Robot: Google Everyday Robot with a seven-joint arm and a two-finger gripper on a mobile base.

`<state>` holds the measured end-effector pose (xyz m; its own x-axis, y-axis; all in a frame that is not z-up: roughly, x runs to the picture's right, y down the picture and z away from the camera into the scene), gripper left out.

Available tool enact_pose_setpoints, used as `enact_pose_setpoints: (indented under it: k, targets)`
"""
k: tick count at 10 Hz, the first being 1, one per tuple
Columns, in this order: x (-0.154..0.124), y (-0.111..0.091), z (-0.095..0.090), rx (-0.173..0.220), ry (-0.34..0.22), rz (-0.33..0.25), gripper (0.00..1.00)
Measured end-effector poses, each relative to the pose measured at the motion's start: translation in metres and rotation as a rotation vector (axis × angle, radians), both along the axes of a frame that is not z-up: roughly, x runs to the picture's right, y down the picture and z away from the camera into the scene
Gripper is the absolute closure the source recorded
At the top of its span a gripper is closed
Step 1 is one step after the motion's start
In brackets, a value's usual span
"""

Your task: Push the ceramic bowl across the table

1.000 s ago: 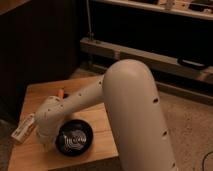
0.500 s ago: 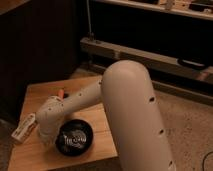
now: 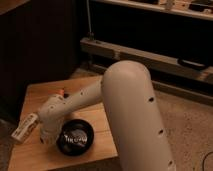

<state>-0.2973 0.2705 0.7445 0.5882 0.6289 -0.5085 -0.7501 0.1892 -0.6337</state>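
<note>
Table [image 3: 37, 97]; arm [image 3: 85, 97] low, closed gripper [image 3: 46, 139] beside ceramic bowl [image 3: 76, 139]

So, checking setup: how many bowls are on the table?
1: the black ceramic bowl near the light wooden table's front edge, shut gripper beside it; the arm may hide others.
</note>
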Motion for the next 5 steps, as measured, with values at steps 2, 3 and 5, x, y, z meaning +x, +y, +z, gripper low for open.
enact_pose_setpoints:
  k: [2, 3, 5]
  targets:
    - [0.008, -0.002, 0.009, -0.001, 0.031, -0.001, 1.0]
    - [0.011, -0.004, 0.013, 0.0, 0.044, -0.001, 1.0]
    - [0.018, -0.007, 0.019, 0.003, 0.066, -0.001, 1.0]
